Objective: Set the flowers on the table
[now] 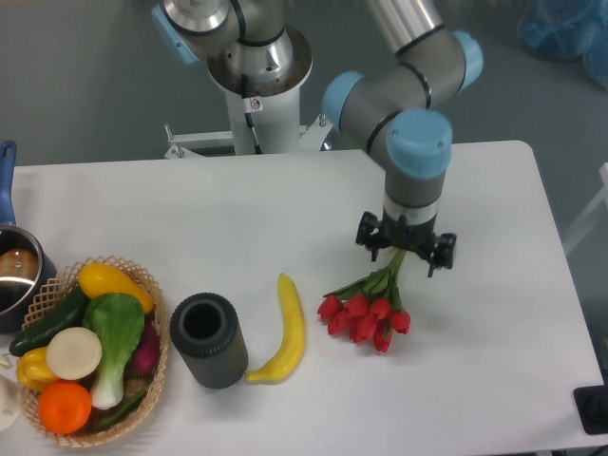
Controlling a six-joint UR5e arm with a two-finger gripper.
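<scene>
The flowers (366, 318), a bunch of red tulip buds on green stems, lie slanted at the centre right of the white table (494, 199). The buds point toward the front left and sit at or just above the tabletop. The stems (391, 275) run up and back under my gripper (407, 251), which points straight down over their tied end. The fingertips show on either side of the stem ends. The gripper looks open around the stems.
A yellow banana (288, 330) and a dark grey cylinder cup (208, 339) lie left of the flowers. A wicker basket of vegetables and fruit (85, 347) stands at the front left, with a pot (14, 271) behind it. The robot base (256, 76) is at the back.
</scene>
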